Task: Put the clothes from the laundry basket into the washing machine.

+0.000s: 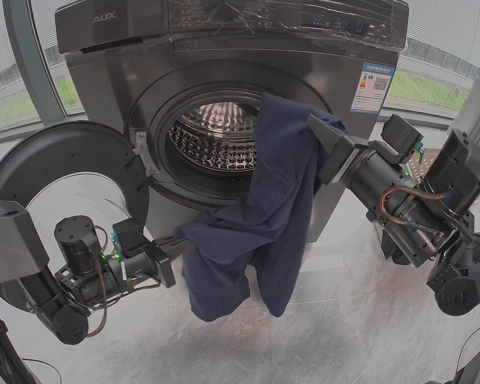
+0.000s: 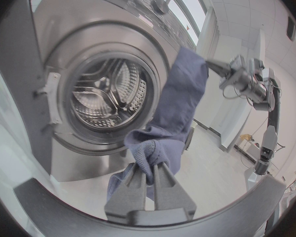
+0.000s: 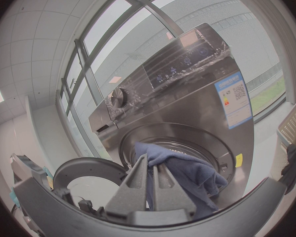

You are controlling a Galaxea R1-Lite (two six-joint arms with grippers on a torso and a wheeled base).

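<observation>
A dark blue garment [image 1: 261,204] hangs stretched between both grippers in front of the washing machine [image 1: 224,81]. My right gripper [image 1: 313,124] is shut on its upper end at the right rim of the drum opening [image 1: 213,140]. My left gripper [image 1: 178,240] is shut on a lower fold, below the opening. Two loose ends dangle toward the floor. In the left wrist view the fingers pinch a bunched fold of the garment [image 2: 148,155]. In the right wrist view the garment [image 3: 184,171] drapes over the closed fingers before the opening.
The round door [image 1: 64,172] stands swung open to the left, right behind my left arm. A beige laundry basket [image 3: 294,129] with dark cloth over its rim stands at the machine's right. Bare pale floor [image 1: 330,326] lies in front.
</observation>
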